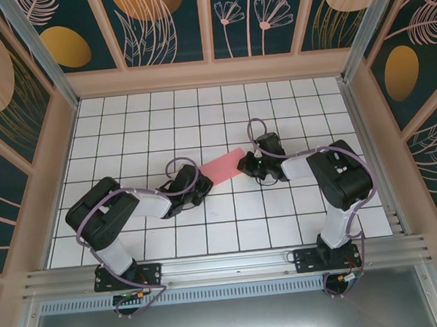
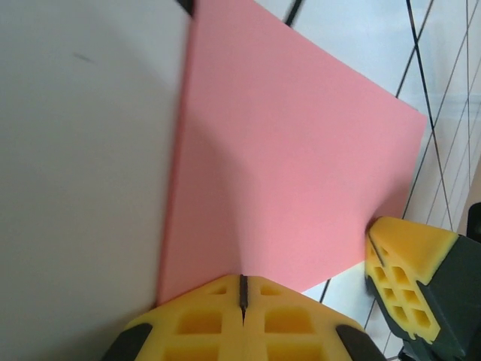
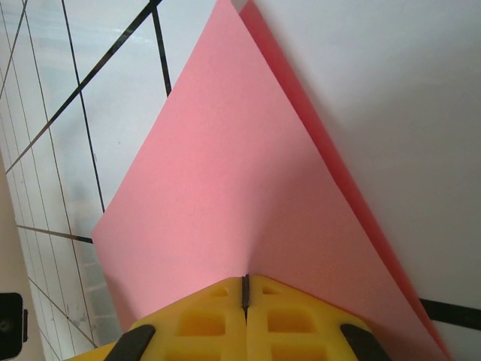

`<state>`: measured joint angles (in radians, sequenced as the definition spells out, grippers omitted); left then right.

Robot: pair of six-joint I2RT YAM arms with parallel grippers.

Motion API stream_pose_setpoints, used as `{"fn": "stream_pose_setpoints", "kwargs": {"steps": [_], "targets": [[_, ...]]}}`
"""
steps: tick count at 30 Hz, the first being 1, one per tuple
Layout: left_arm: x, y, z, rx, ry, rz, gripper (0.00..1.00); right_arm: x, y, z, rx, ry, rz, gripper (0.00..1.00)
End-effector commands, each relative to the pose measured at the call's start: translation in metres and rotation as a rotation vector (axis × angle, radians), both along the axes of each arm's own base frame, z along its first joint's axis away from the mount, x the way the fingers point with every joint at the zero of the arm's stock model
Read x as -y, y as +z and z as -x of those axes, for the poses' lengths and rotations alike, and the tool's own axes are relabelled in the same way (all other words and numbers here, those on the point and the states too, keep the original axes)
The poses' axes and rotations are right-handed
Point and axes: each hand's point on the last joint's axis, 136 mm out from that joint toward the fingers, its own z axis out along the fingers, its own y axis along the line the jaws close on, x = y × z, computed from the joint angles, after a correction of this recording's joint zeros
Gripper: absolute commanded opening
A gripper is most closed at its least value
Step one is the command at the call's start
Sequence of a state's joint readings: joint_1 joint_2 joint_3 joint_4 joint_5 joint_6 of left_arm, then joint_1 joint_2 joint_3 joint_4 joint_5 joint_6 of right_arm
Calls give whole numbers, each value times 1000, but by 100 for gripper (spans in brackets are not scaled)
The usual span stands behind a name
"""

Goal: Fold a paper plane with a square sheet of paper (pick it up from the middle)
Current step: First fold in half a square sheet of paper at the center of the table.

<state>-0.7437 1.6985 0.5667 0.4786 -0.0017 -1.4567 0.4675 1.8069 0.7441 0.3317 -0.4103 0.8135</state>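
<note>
The left tool (image 2: pixel 242 289) and right tool (image 3: pixel 245 289) each press down on the paper (image 1: pixel 222 167), fully closed; it looks thin, limp, easily creased.

Standing here looking it over, I can't read a single word, number, label or sign on anything.
</note>
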Motion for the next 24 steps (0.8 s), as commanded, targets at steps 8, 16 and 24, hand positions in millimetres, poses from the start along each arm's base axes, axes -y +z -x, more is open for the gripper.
{"fn": "stream_pose_setpoints", "kwargs": {"steps": [8, 16, 24], "targets": [[-47, -33, 32, -106, 39, -151, 0, 35, -47, 26, -138, -41, 194, 0], [-47, -1, 17, 2, -32, -194, 0, 34, -29, 12, -81, -38, 218, 0], [-41, 55, -25, 166, -198, -334, 30, 15, 29, -14, 60, -12, 261, 6]]}}
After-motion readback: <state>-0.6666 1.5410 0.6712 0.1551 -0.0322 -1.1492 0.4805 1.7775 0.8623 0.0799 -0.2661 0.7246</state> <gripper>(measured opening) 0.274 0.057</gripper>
